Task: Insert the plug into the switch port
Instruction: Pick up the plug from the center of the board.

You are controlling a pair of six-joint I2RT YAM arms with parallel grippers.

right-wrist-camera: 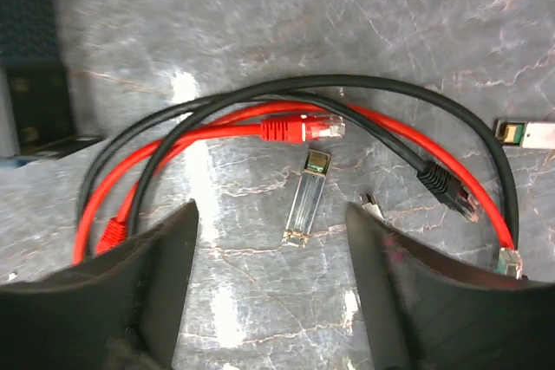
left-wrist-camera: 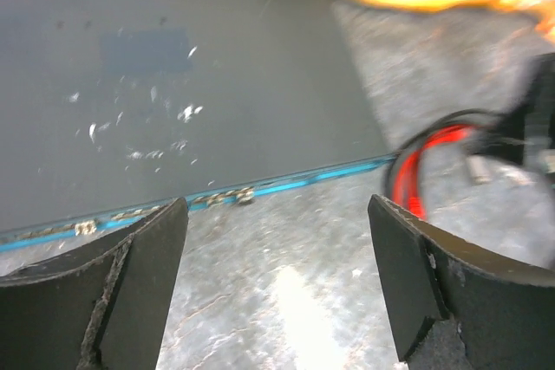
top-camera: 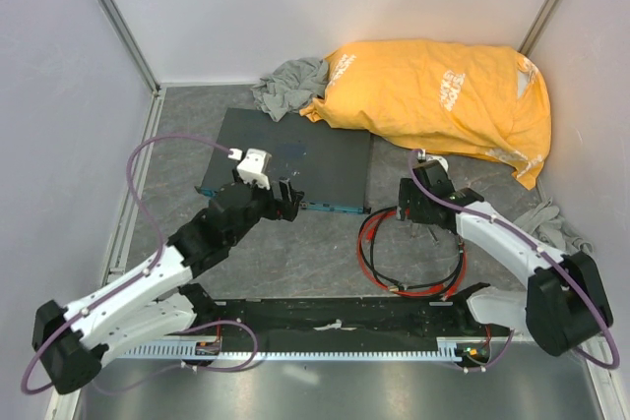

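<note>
Plug (right-wrist-camera: 323, 128) loose on table (right-wrist-camera: 260, 23); well apart fr. switch port (left-wrist-camera: 234, 195)

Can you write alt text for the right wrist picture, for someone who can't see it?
The open right gripper hovers near the plug of a red cable, looped with a black cable on a grey table.

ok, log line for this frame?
left gripper: open, empty, facing switch front edge | right gripper: open, empty, near plug | plug: loose on table, not inserted
</note>
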